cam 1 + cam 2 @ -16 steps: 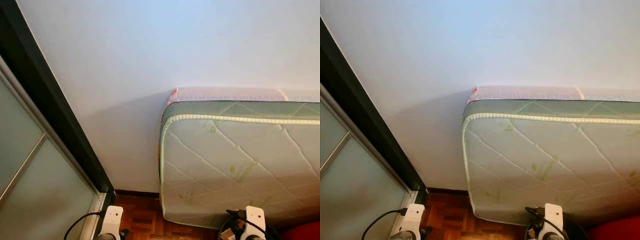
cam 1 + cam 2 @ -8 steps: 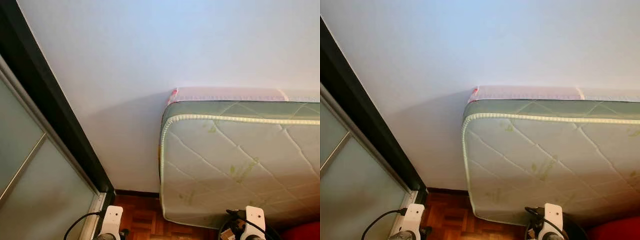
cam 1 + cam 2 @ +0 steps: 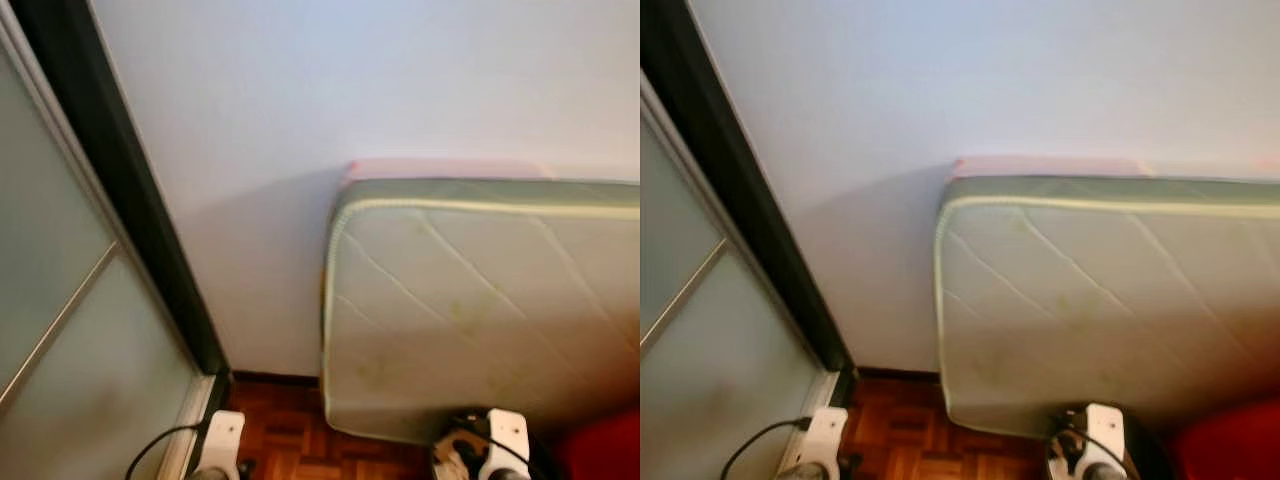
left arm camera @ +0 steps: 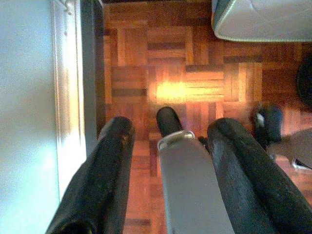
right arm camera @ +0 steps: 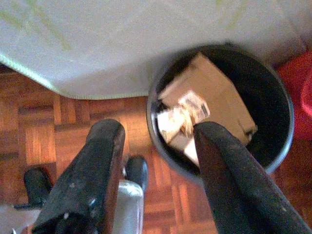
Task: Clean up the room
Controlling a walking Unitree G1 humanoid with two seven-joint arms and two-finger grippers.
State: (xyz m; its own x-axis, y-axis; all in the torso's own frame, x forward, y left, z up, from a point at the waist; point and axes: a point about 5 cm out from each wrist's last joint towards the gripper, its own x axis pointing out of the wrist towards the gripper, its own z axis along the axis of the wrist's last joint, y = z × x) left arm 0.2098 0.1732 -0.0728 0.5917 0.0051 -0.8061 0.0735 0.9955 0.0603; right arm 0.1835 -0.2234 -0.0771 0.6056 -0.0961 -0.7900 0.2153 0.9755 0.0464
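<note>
right hand (image 5: pixel 156 141) apart, empty, over black bin (image 5: pixel 273 97) holding cardboard (image 5: pixel 214 92); left hand (image 4: pixel 168 141) apart, empty, above parquet floor (image 4: pixel 161 53)

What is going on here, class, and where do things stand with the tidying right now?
The robot stands on a parquet floor facing a white wall, with a quilted mattress leaning against it and a sliding door on its left. Its right gripper hangs open and empty above a black bin that holds a cardboard box and crumpled paper. The left gripper is open too, pointing down at bare floor. Nothing is being held.
</note>
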